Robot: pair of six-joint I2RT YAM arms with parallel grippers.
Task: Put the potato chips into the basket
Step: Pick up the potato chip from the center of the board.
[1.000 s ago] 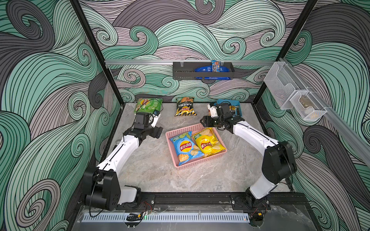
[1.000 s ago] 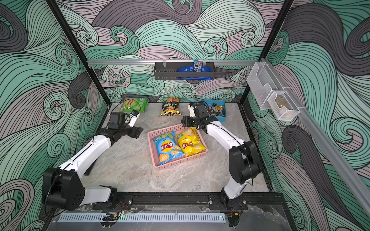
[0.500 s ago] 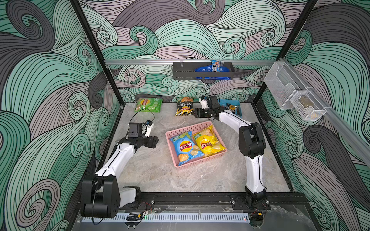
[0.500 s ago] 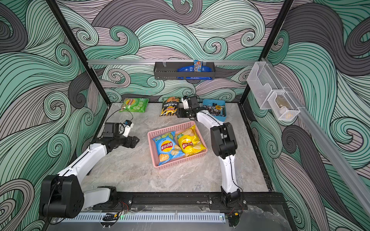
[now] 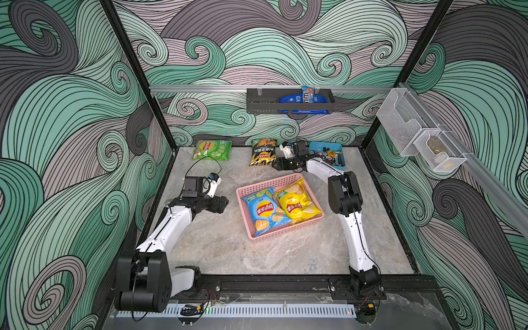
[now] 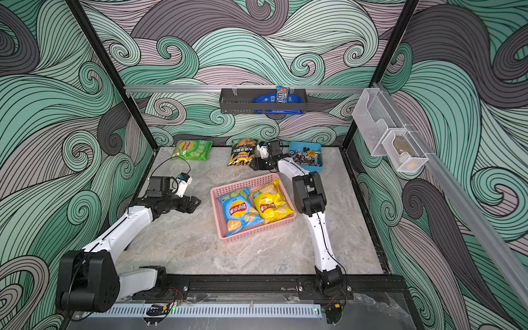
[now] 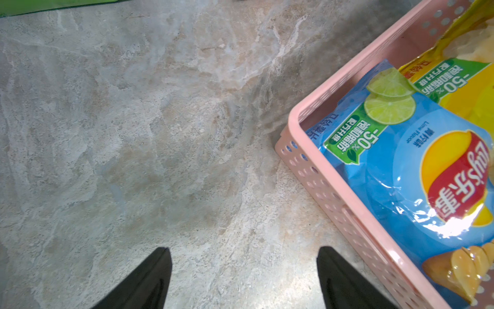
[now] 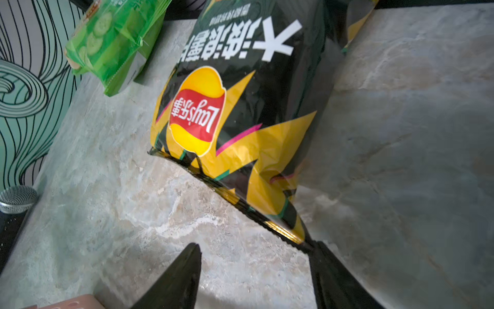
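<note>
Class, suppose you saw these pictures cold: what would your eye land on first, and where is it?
The pink basket mid-table stands out, with a blue bag and a yellow bag lying side by side inside. At the back, the right gripper has open fingers at a corner of the black-and-yellow bag; the green bag lies in the far left corner.

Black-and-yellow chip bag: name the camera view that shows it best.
The right wrist view: the black-and-yellow bag is large in the frame, with its logo and bottom seam sharp. Both top views show the bag whole but small. The left wrist view misses it.
</note>
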